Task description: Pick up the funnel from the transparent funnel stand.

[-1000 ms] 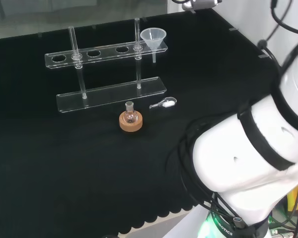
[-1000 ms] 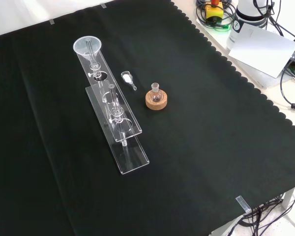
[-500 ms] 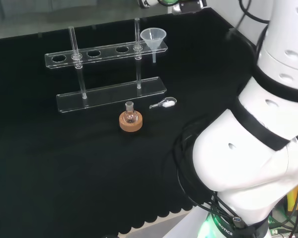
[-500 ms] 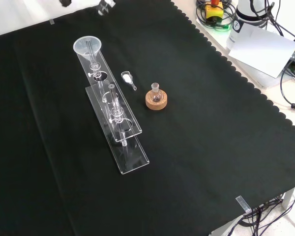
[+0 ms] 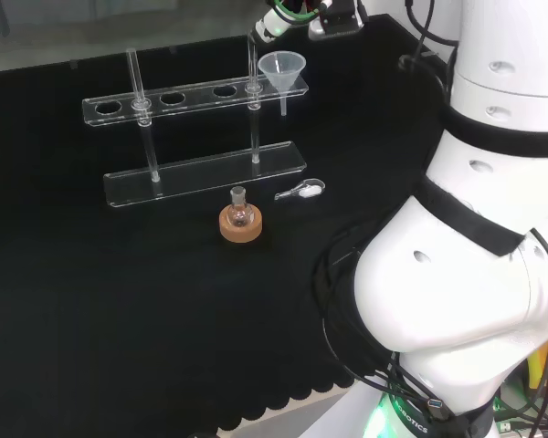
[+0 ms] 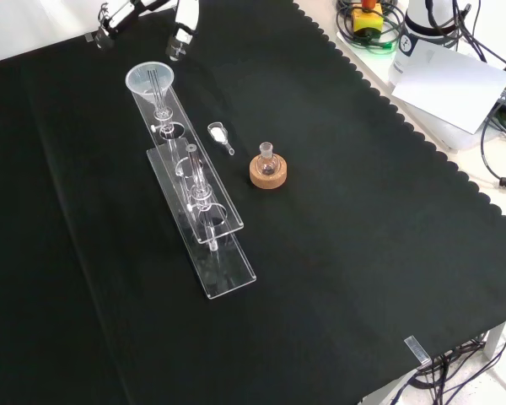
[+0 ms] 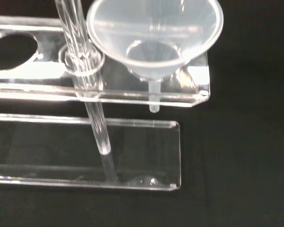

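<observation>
Front view: funnel [image 6: 150, 80] in stand [image 6: 204, 221]

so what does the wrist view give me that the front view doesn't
Wrist view alone: the funnel's stem poking through the end hole of the funnel stand's top shelf, its tip hanging clear above the base plate.

Front view alone: the robot hand just beyond the funnel, apart from it, plus the small flask on its cork ring and a small scoop beside the stand.

Both: the funnel seated at the stand's end, untouched.
</observation>
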Controlling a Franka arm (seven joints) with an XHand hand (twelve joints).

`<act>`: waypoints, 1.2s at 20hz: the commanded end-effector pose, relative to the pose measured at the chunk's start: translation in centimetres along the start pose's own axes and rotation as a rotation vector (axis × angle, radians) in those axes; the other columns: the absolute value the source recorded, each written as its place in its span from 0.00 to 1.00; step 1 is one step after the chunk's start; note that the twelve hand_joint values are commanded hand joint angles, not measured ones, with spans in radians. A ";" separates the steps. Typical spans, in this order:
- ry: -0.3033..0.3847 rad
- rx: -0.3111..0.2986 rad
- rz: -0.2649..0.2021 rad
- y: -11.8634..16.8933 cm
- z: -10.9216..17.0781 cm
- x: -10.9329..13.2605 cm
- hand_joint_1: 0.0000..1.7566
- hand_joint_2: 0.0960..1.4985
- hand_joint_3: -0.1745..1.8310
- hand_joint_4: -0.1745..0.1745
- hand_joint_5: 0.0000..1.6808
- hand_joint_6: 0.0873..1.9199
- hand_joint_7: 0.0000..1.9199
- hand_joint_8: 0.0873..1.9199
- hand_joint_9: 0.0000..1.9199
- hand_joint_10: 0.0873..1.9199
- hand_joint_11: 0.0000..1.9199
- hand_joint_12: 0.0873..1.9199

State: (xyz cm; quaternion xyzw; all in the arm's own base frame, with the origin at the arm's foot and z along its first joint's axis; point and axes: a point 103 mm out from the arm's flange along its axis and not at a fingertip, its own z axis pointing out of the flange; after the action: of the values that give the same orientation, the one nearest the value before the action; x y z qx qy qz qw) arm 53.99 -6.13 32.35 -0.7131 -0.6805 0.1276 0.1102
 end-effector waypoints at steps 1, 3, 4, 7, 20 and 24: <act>-0.024 0.100 0.001 1.1 1.6 -0.6 0.28 0.50 0.20 0.47 0.07 0.00 0.00 0.30 0.09 0.38 0.13 0.76; -0.026 0.117 -0.001 1.5 2.0 -0.6 0.28 0.49 0.20 0.46 0.07 0.00 0.00 0.29 0.08 0.39 0.13 0.77; -0.029 0.121 -0.003 1.7 2.2 -0.6 0.29 0.49 0.20 0.46 0.06 0.00 0.00 0.27 0.07 0.39 0.13 0.77; -0.043 0.127 -0.006 2.4 2.6 -0.6 0.30 0.47 0.20 0.44 0.05 0.00 0.00 0.23 0.05 0.40 0.14 0.77; -0.074 0.163 -0.006 3.9 4.5 -1.2 0.37 0.44 0.21 0.43 0.04 0.00 0.00 0.20 0.05 0.43 0.17 0.77; -0.079 0.175 -0.011 4.2 4.9 -1.1 0.38 0.43 0.23 0.43 0.05 0.00 0.00 0.24 0.08 0.43 0.21 0.75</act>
State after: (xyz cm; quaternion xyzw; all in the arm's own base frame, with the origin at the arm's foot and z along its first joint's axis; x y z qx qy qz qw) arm 56.19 -7.46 26.84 -0.6940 -0.6740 0.2085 0.1437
